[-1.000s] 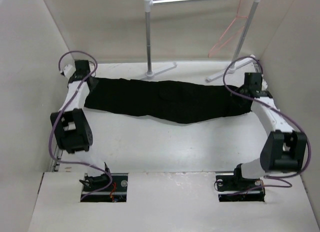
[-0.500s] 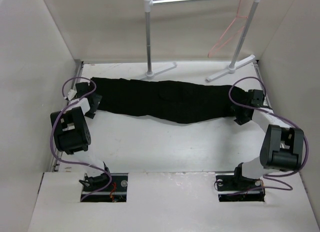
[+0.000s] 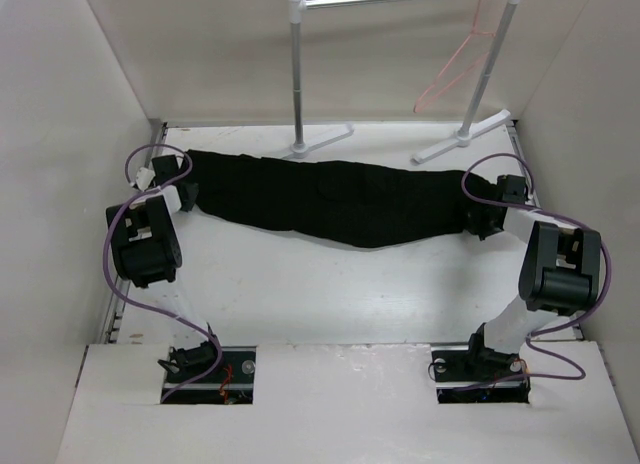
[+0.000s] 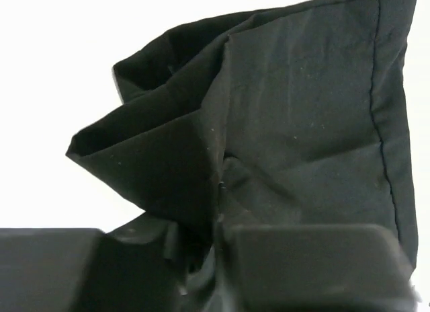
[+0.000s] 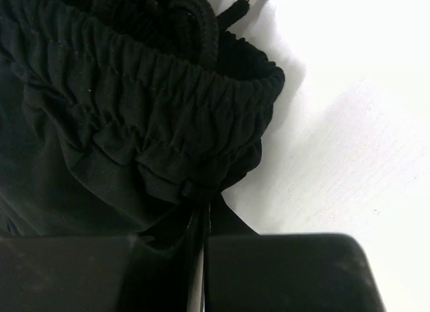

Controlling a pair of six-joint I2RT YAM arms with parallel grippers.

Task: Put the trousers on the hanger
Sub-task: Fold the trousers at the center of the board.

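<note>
The black trousers point(image 3: 330, 199) lie flat across the far half of the table, legs to the left and waist to the right. My left gripper point(image 3: 183, 192) is shut on the leg end; the left wrist view shows the gripper point(image 4: 218, 224) pinching a fold of the trousers point(image 4: 302, 124). My right gripper point(image 3: 483, 220) is shut on the waist end; the right wrist view shows the gripper point(image 5: 201, 221) clamped on the gathered elastic waistband point(image 5: 134, 90). The pink-red wire hanger point(image 3: 447, 74) hangs from the right end of the rack bar, behind the trousers.
A white and silver clothes rack point(image 3: 297, 74) stands at the back, its feet on the table just beyond the trousers. White walls close in the table point(image 3: 330, 284) on the left, right and back. A drawstring point(image 5: 201, 23) lies at the waistband.
Both grippers came down from the far corners onto the two ends of the trousers and now grip them. The left end of the fabric is slightly bunched.
</note>
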